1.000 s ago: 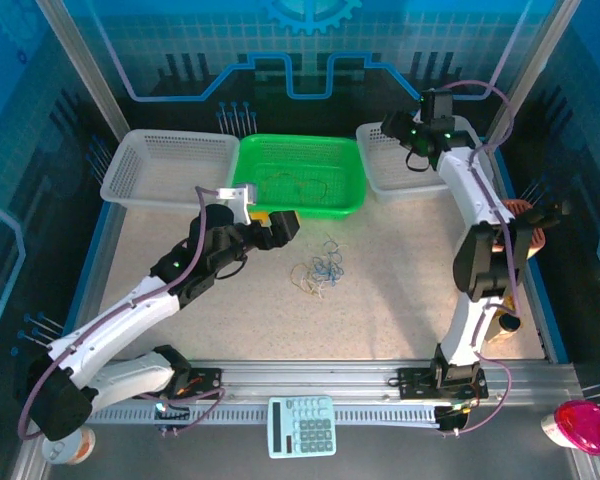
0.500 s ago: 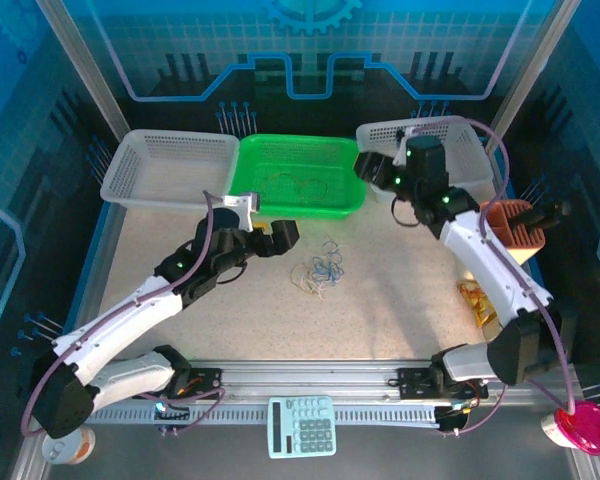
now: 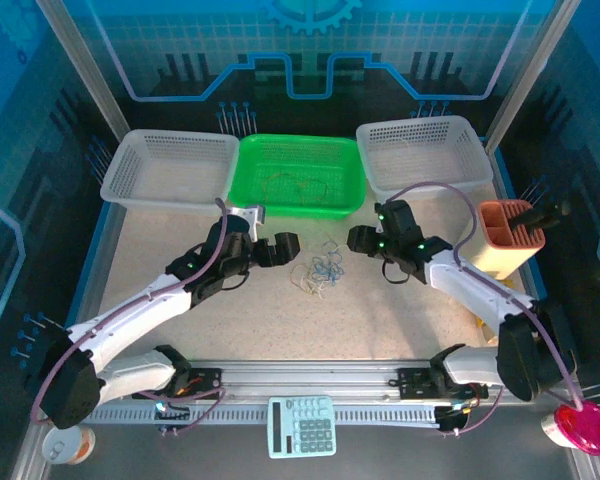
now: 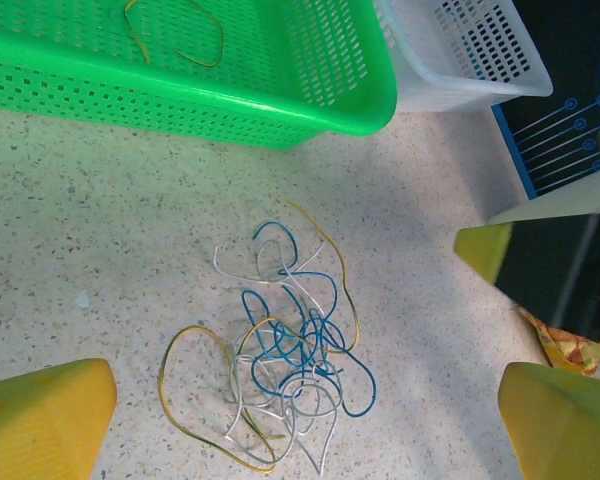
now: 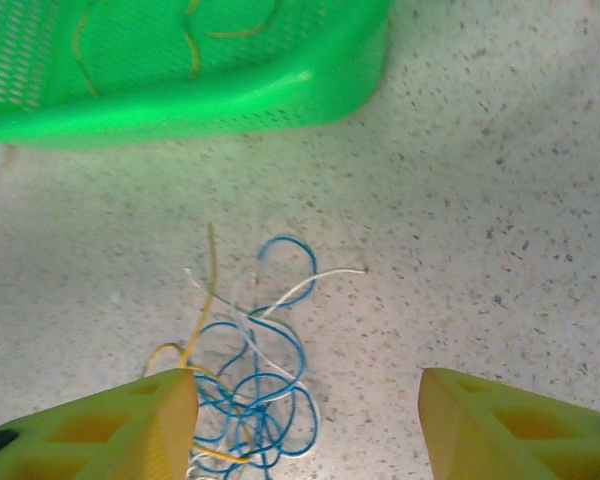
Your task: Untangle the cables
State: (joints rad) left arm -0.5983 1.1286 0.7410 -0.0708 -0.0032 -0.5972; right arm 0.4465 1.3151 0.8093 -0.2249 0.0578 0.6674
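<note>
Blue, yellowish and whitish cables lie in one knotted heap on the speckled table; heap sits near the front wall of the green basket but apart from it; blue loops thickest at the middle, a yellowish loop trailing out on one side, whitish ends poking free.

Left gripper well above the table just left of the heap; jaws spread wide, nothing between them; in the left wrist view the tangle lies on the table between its yellow fingers and a little ahead of them.

Right gripper just right of the heap, pointing at it; jaws apart, gripping nothing; in the right wrist view one yellow fingertip overlaps the edge of the tangle; whether it touches a wire, cannot tell.

Green basket stands between the left white basket and the right white basket, all in a row at the far side; a few yellowish strands lie inside the green one.

Calculator rests at the near rail, between the arm bases.
</note>
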